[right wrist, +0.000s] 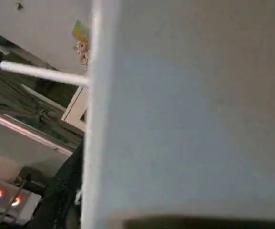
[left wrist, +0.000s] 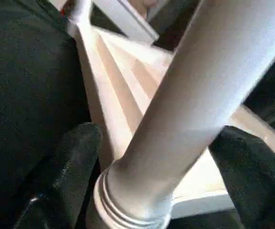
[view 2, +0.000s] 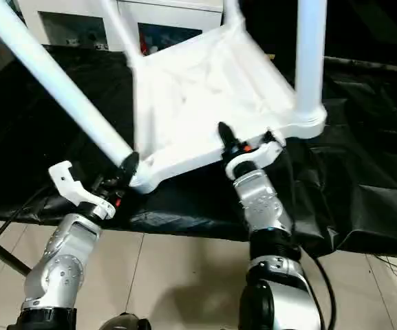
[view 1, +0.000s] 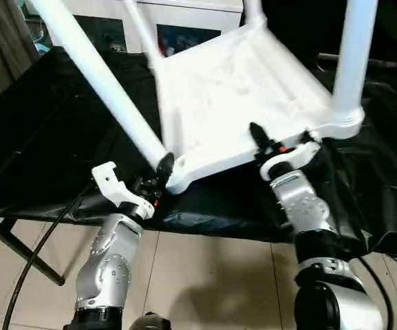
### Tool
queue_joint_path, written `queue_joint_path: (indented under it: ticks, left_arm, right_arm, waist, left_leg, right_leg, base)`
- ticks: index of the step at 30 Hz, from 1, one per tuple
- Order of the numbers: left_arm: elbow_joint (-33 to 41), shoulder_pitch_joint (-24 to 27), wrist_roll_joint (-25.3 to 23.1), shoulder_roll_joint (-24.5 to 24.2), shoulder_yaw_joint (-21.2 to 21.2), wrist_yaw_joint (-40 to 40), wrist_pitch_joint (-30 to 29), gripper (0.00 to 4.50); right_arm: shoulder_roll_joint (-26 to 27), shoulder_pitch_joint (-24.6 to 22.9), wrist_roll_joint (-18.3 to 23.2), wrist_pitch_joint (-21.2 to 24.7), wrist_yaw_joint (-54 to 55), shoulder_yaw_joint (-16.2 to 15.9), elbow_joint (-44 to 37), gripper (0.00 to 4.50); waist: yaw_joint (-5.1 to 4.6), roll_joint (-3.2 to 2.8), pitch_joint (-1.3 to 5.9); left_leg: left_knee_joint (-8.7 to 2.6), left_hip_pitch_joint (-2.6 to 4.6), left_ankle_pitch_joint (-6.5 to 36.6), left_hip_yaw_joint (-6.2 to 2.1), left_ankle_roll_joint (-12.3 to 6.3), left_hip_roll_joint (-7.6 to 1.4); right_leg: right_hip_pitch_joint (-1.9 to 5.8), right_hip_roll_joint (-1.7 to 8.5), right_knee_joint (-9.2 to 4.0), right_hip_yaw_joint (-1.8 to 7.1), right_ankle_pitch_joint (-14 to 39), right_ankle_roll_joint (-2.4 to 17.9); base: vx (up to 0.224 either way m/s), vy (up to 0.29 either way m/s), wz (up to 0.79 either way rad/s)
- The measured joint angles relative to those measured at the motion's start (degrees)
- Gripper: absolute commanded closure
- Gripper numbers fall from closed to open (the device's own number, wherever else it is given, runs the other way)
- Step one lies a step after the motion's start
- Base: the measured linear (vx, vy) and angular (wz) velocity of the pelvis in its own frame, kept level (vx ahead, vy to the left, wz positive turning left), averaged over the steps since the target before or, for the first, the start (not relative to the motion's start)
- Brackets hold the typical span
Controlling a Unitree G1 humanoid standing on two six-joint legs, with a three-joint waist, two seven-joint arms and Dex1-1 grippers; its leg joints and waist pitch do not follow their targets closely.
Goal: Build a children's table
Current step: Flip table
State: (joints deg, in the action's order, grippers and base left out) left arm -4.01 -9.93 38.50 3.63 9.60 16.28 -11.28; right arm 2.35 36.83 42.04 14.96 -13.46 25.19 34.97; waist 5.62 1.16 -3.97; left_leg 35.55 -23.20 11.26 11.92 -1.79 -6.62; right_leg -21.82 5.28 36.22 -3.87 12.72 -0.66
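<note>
Upside down and partly lifted off the black-draped work table (view 1: 33, 137), the children's table top (view 1: 232, 103) shows its ribbed underside, tilted with its near edge over the drape's front edge, and legs rise from its corner sockets. That pose seems part of lifting and turning the table, its legs already on. At about seven o'clock from the top's middle, the near-left leg (view 1: 102, 75) leans away toward eleven o'clock; the left gripper (view 1: 158, 180) sits at its foot, and in the left wrist view its black fingers (left wrist: 75, 157) stand apart on either side of the tube, wide and not pinching it. At five o'clock the right gripper (view 1: 270, 148) is at the near edge of the top beside the near-right leg (view 1: 353, 62); one finger lies over the rim, which looks like a bracing hold, but I cannot tell whether the jaws actually clamp. Two more legs rise at the far corners. Beyond, at twelve o'clock, stands a white glass-door cabinet (view 1: 184, 20). A black cable (view 1: 40, 247) hangs near the left forearm over the tiled floor (view 1: 205, 282) and could snag; the slanted leg looks fully seated.
</note>
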Motion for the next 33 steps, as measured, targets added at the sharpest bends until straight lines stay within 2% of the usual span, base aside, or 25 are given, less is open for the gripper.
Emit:
queue_joint_path:
  ticks: [3, 4, 7, 10, 14, 17, 20, 23, 26, 33]
  left_arm:
    - [1.0, 0.3, 2.1, 0.1, 2.4, 1.1, 1.2, 0.34]
    - [1.1, 0.8, 2.3, 0.2, 4.3, 1.1, 1.8, 0.34]
    - [0.8, 3.0, 1.0, -0.1, 4.7, 2.2, 2.0, 0.34]
    - [0.4, 3.7, -1.2, -1.3, 1.3, 3.3, 1.8, 0.34]
    - [0.9, 3.8, -4.7, -4.4, -3.4, 5.4, 1.3, 0.34]
    - [2.2, 3.7, -8.1, -6.3, -6.2, 7.8, 1.1, 0.34]
    - [4.2, 2.8, -11.9, -10.3, -10.6, 11.5, 0.4, 0.34]
    - [5.3, 2.0, -13.6, -12.5, -12.5, 13.6, 0.5, 0.34]
    - [5.5, 0.9, -14.8, -14.6, -13.8, 15.2, 0.5, 0.34]
    - [6.6, 0.3, -17.8, -16.2, -15.6, 16.6, 0.4, 0.34]
  right_arm:
    - [-3.2, -1.5, -1.1, -0.1, 1.4, 0.2, -3.3, 2.45]
    - [-5.1, -2.0, -1.5, -0.1, 1.8, 0.8, -4.7, 2.45]
    - [-8.4, -3.9, -3.6, 0.0, 3.3, 1.2, -10.0, 2.45]
    - [-10.7, -5.9, -5.0, 1.3, 4.9, 0.6, -14.6, 2.45]
    - [-12.9, -7.7, -6.1, 3.7, 6.7, -0.3, -19.0, 2.45]
    - [-14.6, -8.1, -7.6, 4.9, 7.7, -1.5, -21.1, 2.45]
    - [-17.7, -7.9, -10.8, 6.0, 8.4, -3.5, -23.8, 2.45]
    - [-20.2, -7.9, -14.5, 6.5, 8.7, -6.2, -26.3, 2.45]
    - [-22.1, -6.7, -17.6, 7.5, 9.8, -8.7, -27.2, 2.45]
    - [-22.7, -3.0, -22.9, 7.6, 12.1, -12.4, -25.5, 2.50]
  waist:
    - [0.77, -0.31, -0.01]
    - [0.93, -0.40, -0.03]
    - [0.94, -0.53, -0.02]
    - [0.73, -0.56, -0.02]
    - [-0.55, -1.23, 0.34]
    - [-0.86, -1.68, 0.59]
    - [-0.88, -1.92, 0.75]
    - [-0.96, -1.96, 0.78]
    - [-1.14, -1.95, 0.77]
    - [-0.60, -1.86, 0.74]
  left_leg:
    - [0.00, -0.02, 0.0, 0.08, -0.01, 0.00]
    - [0.00, -0.03, 0.0, 0.12, -0.01, 0.00]
    - [0.00, -0.04, 0.0, 0.19, -0.01, -0.01]
    - [0.00, -0.01, 0.0, 0.19, 0.01, -0.04]
    - [-0.02, 0.08, 0.0, 0.19, 0.05, -0.04]
    - [-0.04, 0.12, 0.0, 0.19, 0.05, -0.04]
    - [-0.10, 0.20, 0.0, 0.19, 0.07, -0.06]
    - [-0.10, 0.22, -0.1, 0.19, 0.10, -0.07]
    - [-0.11, 0.21, -0.1, 0.19, 0.11, -0.07]
    - [-0.10, 0.16, -0.1, 0.21, 0.12, -0.07]
  right_leg:
    - [0.03, 0.03, -0.06, 0.04, 0.0, 0.0]
    - [0.04, 0.04, -0.07, 0.06, 0.0, 0.0]
    - [0.07, 0.04, -0.11, 0.20, 0.0, -0.1]
    - [0.08, 0.04, -0.11, 0.21, -0.1, -0.2]
    - [0.10, 0.03, -0.10, 0.24, -0.1, -0.3]
    - [0.09, 0.02, -0.10, 0.26, -0.1, -0.3]
    - [0.10, -0.01, -0.08, 0.26, -0.1, -0.3]
    - [0.11, -0.02, -0.08, 0.26, -0.1, -0.3]
    - [0.11, -0.02, -0.06, 0.26, -0.1, -0.3]
    - [0.13, -0.01, -0.09, 0.26, -0.2, -0.3]
  base:
    - [0.000, 0.000, 0.00]
    - [0.000, 0.000, 0.00]
    - [0.000, 0.000, 0.00]
    - [0.000, 0.000, 0.00]
    - [0.000, 0.000, 0.00]
    - [0.000, 0.000, 0.00]
    - [0.000, 0.000, 0.00]
    - [0.000, 0.000, 0.00]
    - [0.000, 0.000, 0.00]
    - [0.000, 0.000, 0.00]
